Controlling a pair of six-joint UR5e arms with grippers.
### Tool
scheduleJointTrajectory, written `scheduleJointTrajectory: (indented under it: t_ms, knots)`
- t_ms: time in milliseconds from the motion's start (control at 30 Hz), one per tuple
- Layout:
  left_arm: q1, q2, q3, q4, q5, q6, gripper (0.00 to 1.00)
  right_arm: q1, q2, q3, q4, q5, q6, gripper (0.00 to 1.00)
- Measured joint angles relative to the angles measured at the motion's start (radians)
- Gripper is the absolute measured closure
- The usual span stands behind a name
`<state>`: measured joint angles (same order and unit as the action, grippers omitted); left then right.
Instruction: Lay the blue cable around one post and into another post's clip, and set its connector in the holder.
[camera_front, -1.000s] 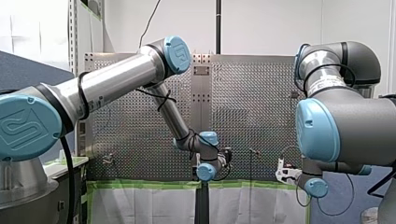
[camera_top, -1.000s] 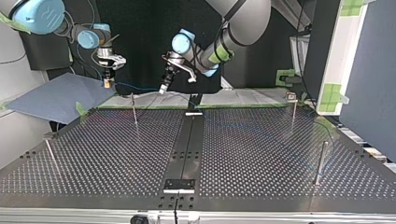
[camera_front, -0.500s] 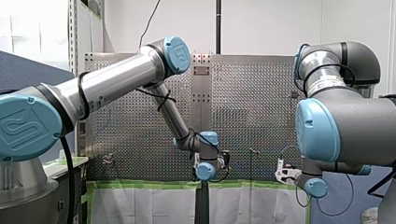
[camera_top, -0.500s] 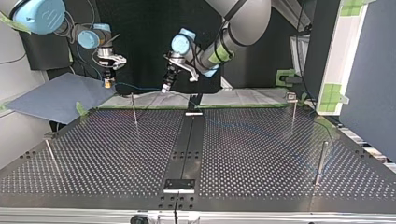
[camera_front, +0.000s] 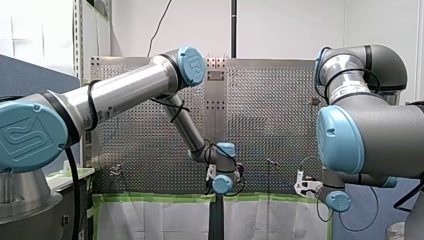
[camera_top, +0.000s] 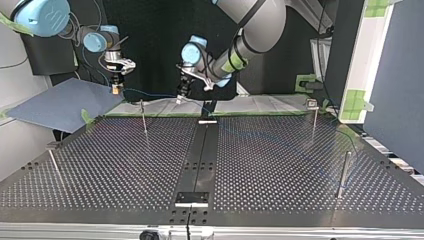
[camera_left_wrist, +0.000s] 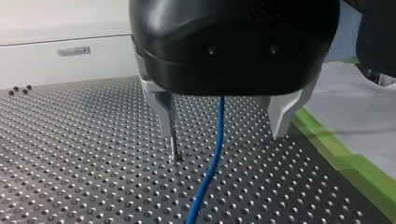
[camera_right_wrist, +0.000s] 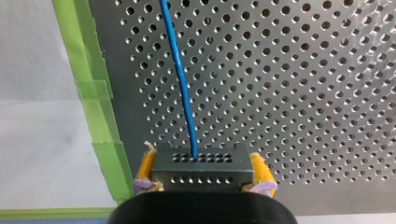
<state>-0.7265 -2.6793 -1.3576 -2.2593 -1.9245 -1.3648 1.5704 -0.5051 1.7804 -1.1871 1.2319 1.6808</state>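
While my right gripper (camera_right_wrist: 203, 161) sits just over the green tape (camera_right_wrist: 100, 121) that borders the perforated table (camera_right_wrist: 299, 93), its yellow pads (camera_right_wrist: 145, 167) are clenched on both sides of the dark connector (camera_right_wrist: 201, 175), so that end of the line is firmly in hand. Out of the connector's top face comes the blue cable (camera_right_wrist: 180, 79), and it runs straight ahead of the gripper, over the table's holes and alongside the tape. Over to my left gripper (camera_left_wrist: 227, 144), poised above the table just inside the same taped edge: its metal fingers (camera_left_wrist: 167, 116) stand released, well apart, and the cable drops between them, touching neither, closer to the slim finger than to the broad one. From there it trails down onto the table. Seen from across the table, the cable spans from one gripper to the other above the taped edge.
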Motion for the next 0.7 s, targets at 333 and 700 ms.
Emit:
scheduleJointTrajectory:
  t_ms: [333, 700]
  knots:
    - [0.007, -0.001, 0.009, -0.04, 0.0, -0.001, 0.0, 0.001, 0.001, 0.0, 0.001, 0.0, -0.002, 1.0]
    - [0.01, 0.005, 0.01, -0.048, 0.021, 0.008, 0.41, -0.002, 0.001, 0.0, -0.003, 0.003, -0.001, 1.0]
